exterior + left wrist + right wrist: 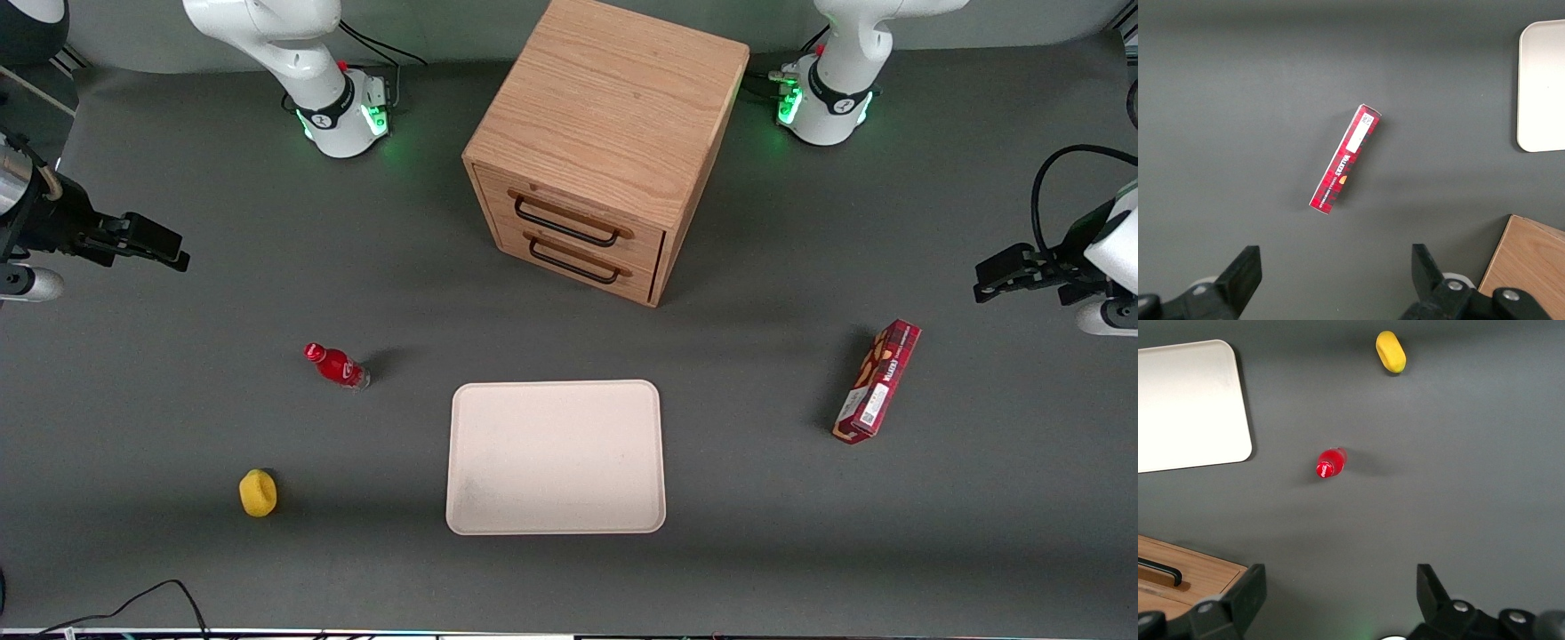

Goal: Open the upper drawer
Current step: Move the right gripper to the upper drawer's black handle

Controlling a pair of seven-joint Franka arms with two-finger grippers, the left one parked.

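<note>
Table (178, 551): a dark grey mat is seen, on which everything stands or lies.
Oak cabinet (613, 107): it is set midway between the two arm bases, farther from the front camera than the tray, with its drawer fronts turned toward that camera and slightly toward the working arm's end.
Tray (556, 458): a pale, bare rectangle is laid in front of the cabinet, nearer the camera.
Upper drawer (569, 209): it is found just under the cabinet top, above its twin, and appears fully shut, its front flush with the frame.
Handle (565, 223): a black bar is mounted across the upper front, untouched.
Gripper (156, 242): it is held at the working arm's end of the table, well apart from the cabinet and raised above the mat; in the right wrist view its fingers (1248, 590) are seen spread wide with nothing between them.
Biscuit box (877, 380): a red carton is laid toward the parked arm's end.
Red bottle (337, 365): it looks to be upright, though the front view leaves this uncertain.
Yellow object (258, 492): it is set nearest the camera of the small items.
Step in hand: the approach is judged not yet begun.
Next move: the gripper must be carried across to the upper handle, not the lower, lined up astride the bar and closed before any outward pull along the drawer's travel.
</note>
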